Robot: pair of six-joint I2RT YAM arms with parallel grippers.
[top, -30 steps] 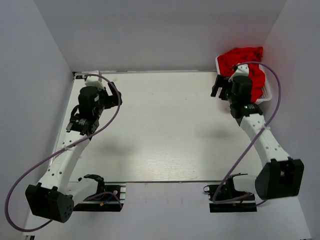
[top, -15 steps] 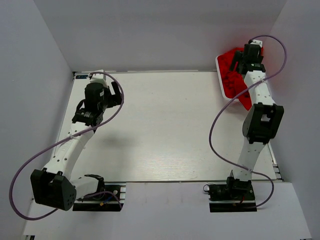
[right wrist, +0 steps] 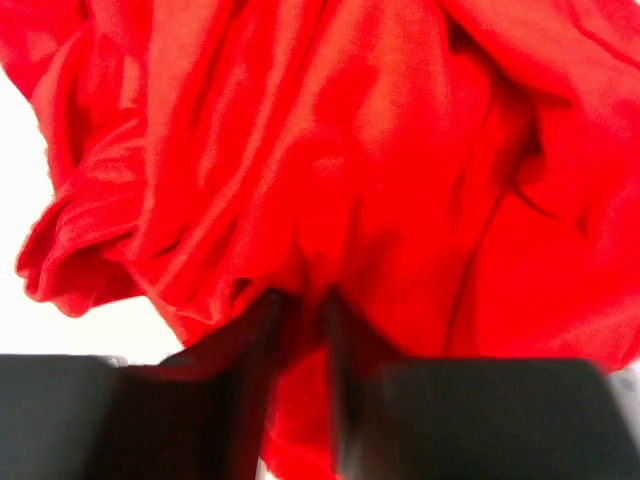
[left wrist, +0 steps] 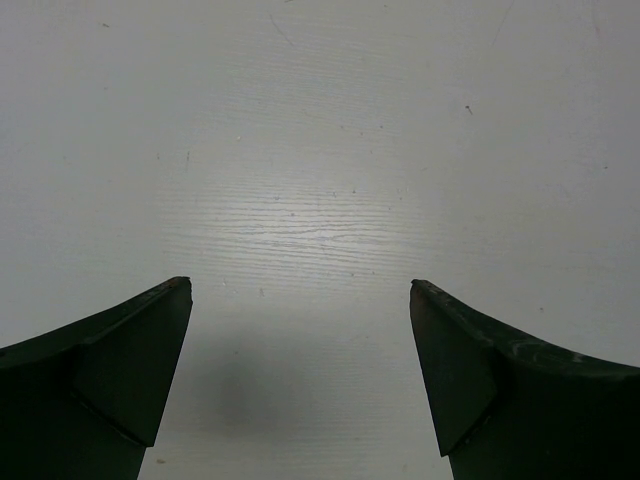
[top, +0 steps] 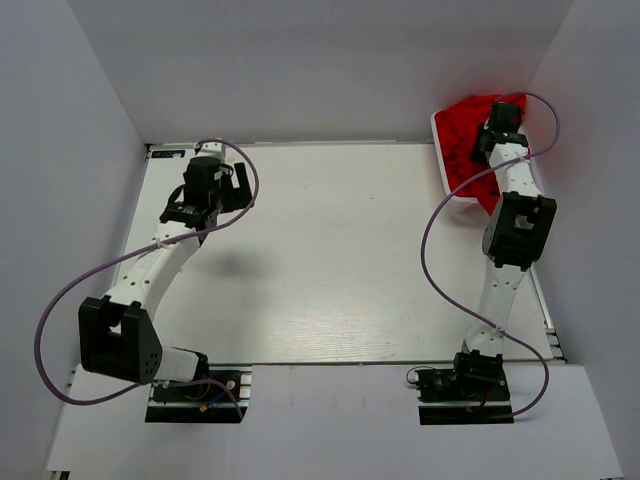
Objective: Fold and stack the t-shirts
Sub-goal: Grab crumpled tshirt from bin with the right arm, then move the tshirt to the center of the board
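A crumpled heap of bright red t-shirts (top: 462,128) fills the white basket (top: 441,152) at the table's far right corner. My right gripper (top: 492,132) reaches down into that heap. In the right wrist view the t-shirts (right wrist: 330,150) fill the frame, and the right gripper (right wrist: 303,300) has its dark fingers (right wrist: 352,380) drawn close together with a fold of red cloth pinched between them. My left gripper (top: 236,184) hovers over the far left of the table. In the left wrist view the left gripper (left wrist: 300,285) stands wide open above bare tabletop.
The pale wooden table (top: 330,260) lies between grey walls at the back and both sides. The basket overhangs the table's right rear corner. Purple cables loop from both arms.
The right arm swung from beside the basket to reach into it, and its jaws narrowed onto the red cloth. The left arm sank lower over the table.
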